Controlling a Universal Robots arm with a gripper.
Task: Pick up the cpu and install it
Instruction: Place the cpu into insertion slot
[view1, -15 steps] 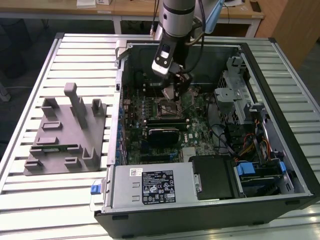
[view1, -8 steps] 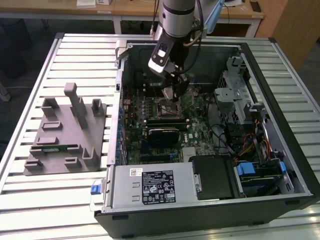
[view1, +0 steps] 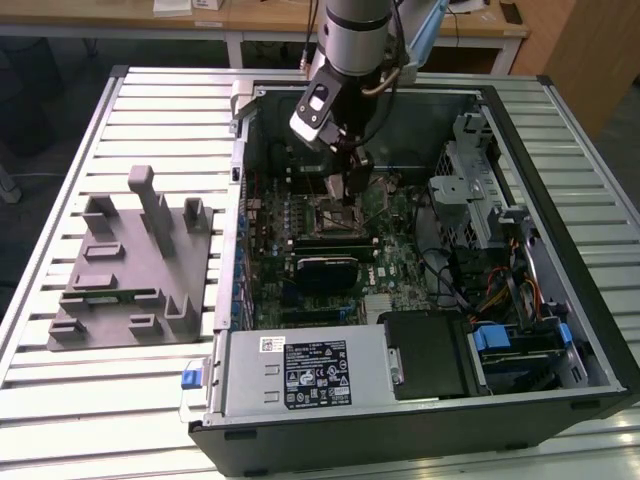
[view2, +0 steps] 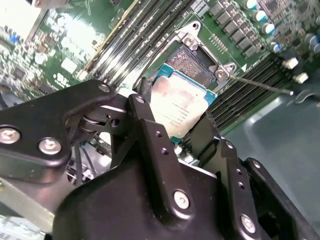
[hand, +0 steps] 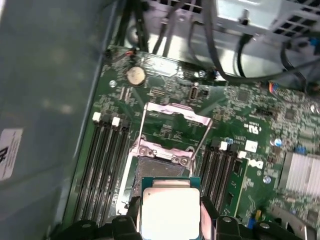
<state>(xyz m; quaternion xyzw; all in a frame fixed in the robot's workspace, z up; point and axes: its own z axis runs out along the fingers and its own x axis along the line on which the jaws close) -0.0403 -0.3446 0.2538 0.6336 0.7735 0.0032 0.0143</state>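
My gripper (view1: 352, 186) reaches down into the open computer case, just above the motherboard's socket (view1: 337, 213). In both wrist views it is shut on the cpu (view2: 176, 106) (hand: 170, 212), a flat square chip with a pale silvery top and a green rim. One black finger (view2: 145, 125) presses on each of two opposite edges. The chip hangs a little above and partly over the open black socket (hand: 155, 167) (view2: 192, 61). The socket's metal load frame (hand: 172, 125) is flipped up and its lever (view2: 260, 85) is released.
Memory slots (hand: 107, 155) flank the socket on both sides. The case wall (hand: 45, 100) rises close beside them. Cables (hand: 225, 60) and a drive cage (view1: 480, 190) crowd the exterior view's right. A grey holder block (view1: 130, 265) stands on the slatted table, outside the case.
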